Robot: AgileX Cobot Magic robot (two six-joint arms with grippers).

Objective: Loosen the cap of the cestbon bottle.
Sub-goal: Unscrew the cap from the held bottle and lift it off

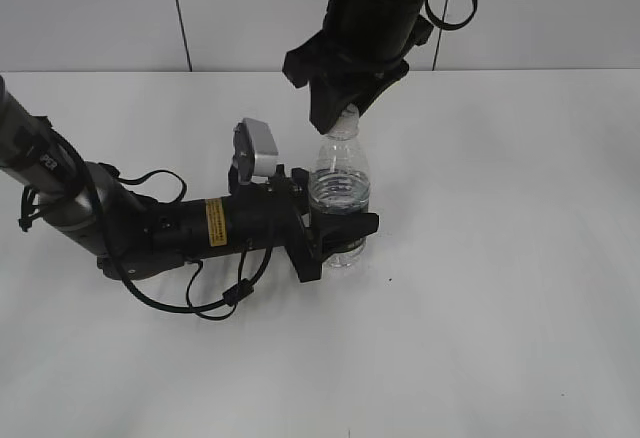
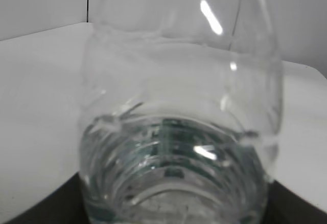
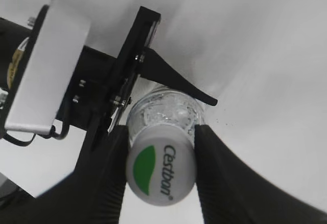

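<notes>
The cestbon bottle (image 1: 340,193) stands upright on the white table (image 1: 500,258), near its middle. The left gripper (image 1: 335,233) lies low along the tabletop and is closed around the bottle's lower body, one dark finger in front and one behind; the bottle's base is partly hidden by that front finger. From the left wrist view the bottle (image 2: 179,132) fills nearly the whole frame (clear ribbed wall, water line, greenish tint low down), and only dark slivers at the bottom corners show, so the fingers cannot be read there.

The right gripper (image 1: 345,108) comes down from above and covers the bottle's top; the cap is only partly visible in the exterior view. In the right wrist view the cap (image 3: 161,175) sits between the two ribbed pads (image 3: 110,178) of the right gripper (image 3: 161,170), clamped on both sides. The green leaf and "Cestbon" print are legible. The right arm's upper part is cut off by the frame.
</notes>
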